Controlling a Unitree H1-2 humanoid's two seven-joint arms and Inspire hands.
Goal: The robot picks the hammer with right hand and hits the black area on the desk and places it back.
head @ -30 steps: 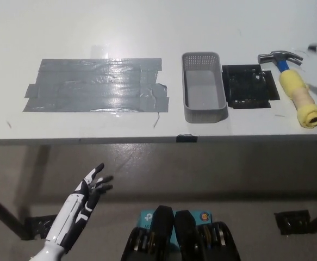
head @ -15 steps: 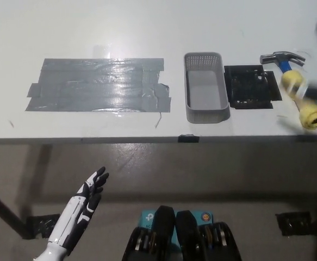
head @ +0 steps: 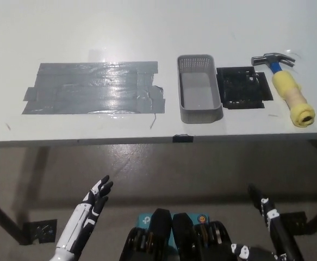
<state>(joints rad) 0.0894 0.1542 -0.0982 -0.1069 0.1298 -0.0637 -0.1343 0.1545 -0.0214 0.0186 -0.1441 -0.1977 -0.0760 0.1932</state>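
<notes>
Hammer at rest on the tabletop, both hands low

Hammer [head: 288, 88] lies flat at the right end of the white tabletop [head: 147, 32], its metal head toward the far edge and its yellow padded grip pointing toward the near edge, with a short blue stretch of handle between them. Nothing holds it. Just to its left sits the black area [head: 243, 87], a dark square patch on the surface, and beside that a grey basket [head: 199, 115] with perforated walls. Farther left, a broad patch of grey tape [head: 93, 87] covers part of the surface.

Both hands hang below the tabletop's near edge, well apart from everything on it. The white left hand [head: 94, 197] is at the lower left, fingers apart and holding nothing. The black right hand [head: 267, 213] is at the lower right, fingers extended and holding nothing.
</notes>
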